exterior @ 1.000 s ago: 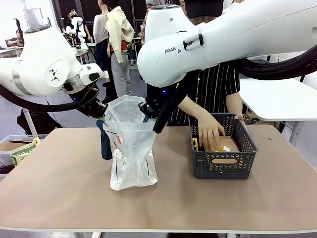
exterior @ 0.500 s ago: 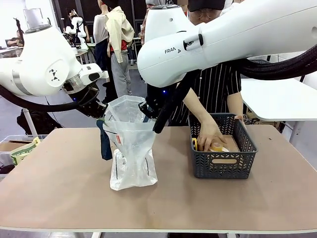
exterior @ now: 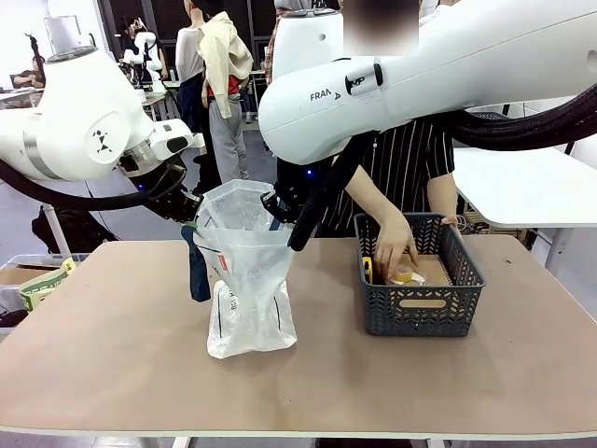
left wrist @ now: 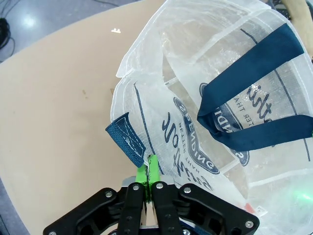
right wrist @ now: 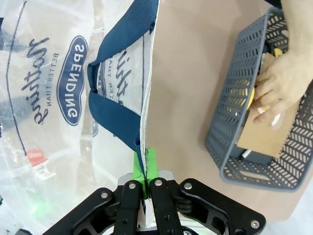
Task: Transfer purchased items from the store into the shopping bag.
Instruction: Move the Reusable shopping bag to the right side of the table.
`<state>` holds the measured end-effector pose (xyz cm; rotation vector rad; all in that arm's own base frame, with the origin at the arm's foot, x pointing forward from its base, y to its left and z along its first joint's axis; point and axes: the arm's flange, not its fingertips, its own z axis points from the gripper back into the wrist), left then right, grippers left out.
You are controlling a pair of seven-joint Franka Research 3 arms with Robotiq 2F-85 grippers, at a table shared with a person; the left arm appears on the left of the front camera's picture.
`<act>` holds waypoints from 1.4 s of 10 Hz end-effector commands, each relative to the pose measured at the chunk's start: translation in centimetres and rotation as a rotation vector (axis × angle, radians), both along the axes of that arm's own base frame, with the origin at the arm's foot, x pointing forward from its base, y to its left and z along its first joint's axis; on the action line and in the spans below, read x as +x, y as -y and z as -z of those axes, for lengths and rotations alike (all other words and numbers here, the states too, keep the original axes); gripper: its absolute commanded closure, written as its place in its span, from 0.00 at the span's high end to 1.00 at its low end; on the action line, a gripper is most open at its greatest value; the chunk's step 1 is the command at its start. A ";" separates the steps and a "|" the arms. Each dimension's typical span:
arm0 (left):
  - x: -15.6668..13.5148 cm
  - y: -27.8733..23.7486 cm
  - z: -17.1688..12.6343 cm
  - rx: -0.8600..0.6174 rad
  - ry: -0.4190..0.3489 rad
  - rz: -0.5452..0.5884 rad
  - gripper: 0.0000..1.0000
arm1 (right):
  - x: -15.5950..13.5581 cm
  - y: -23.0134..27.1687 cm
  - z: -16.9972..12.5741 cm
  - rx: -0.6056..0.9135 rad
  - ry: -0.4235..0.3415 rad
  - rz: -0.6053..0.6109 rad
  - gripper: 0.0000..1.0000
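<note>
Since a second ago, the person's hand (exterior: 395, 250) has lifted slightly, fingers curled down into the dark grey plastic mesh basket (exterior: 420, 313). At nine o'clock from it stands the crinkly translucent white plastic shopping bag (exterior: 250, 280). The left gripper (left wrist: 147, 169) and right gripper (right wrist: 145, 166) are clenched on its rim, at nine and three o'clock.

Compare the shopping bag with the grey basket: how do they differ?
The shopping bag is translucent white plastic; the basket is dark grey rigid mesh. The left tool and right tool pinch the bag's rim, whereas a person's hand reaches into the basket. Both stand open-topped on the table.
</note>
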<state>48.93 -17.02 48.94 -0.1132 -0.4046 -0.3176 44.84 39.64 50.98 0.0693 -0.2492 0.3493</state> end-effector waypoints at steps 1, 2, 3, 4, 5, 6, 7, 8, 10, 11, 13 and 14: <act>0.0 -0.1 -0.1 -0.001 0.004 -0.004 0.00 | -0.1 0.2 0.0 0.000 0.002 -0.011 0.00; 0.0 -0.1 -0.1 -0.001 0.004 -0.004 0.00 | -0.1 0.2 0.0 0.000 0.002 -0.011 0.00; 0.0 -0.1 -0.1 -0.001 0.004 -0.004 0.00 | -0.1 0.2 0.0 0.000 0.002 -0.011 0.00; 0.0 -0.1 -0.1 -0.001 0.004 -0.004 0.00 | -0.1 0.2 0.0 0.000 0.002 -0.011 0.00; 0.0 -0.1 -0.1 -0.001 0.004 -0.004 0.00 | -0.1 0.2 0.0 0.000 0.002 -0.011 0.00; 0.0 -0.1 -0.1 -0.001 0.004 -0.004 0.00 | -0.1 0.2 0.0 0.000 0.002 -0.011 0.00; 0.0 -0.1 -0.1 -0.001 0.004 -0.004 0.00 | -0.1 0.2 0.0 0.000 0.002 -0.011 0.00; 0.0 -0.1 -0.1 -0.001 0.004 -0.004 0.00 | -0.1 0.2 0.0 0.000 0.002 -0.011 0.00; 0.0 -0.1 -0.1 -0.001 0.004 -0.004 0.00 | -0.1 0.2 0.0 0.000 0.002 -0.011 0.00; 0.0 -0.1 -0.1 -0.001 0.004 -0.004 0.00 | -0.1 0.2 0.0 0.000 0.002 -0.011 0.00; 0.0 -0.1 -0.1 -0.001 0.004 -0.004 0.00 | -0.1 0.2 0.0 0.000 0.002 -0.011 0.00; 0.0 -0.1 -0.1 -0.001 0.004 -0.004 0.00 | -0.1 0.2 0.0 0.000 0.002 -0.011 0.00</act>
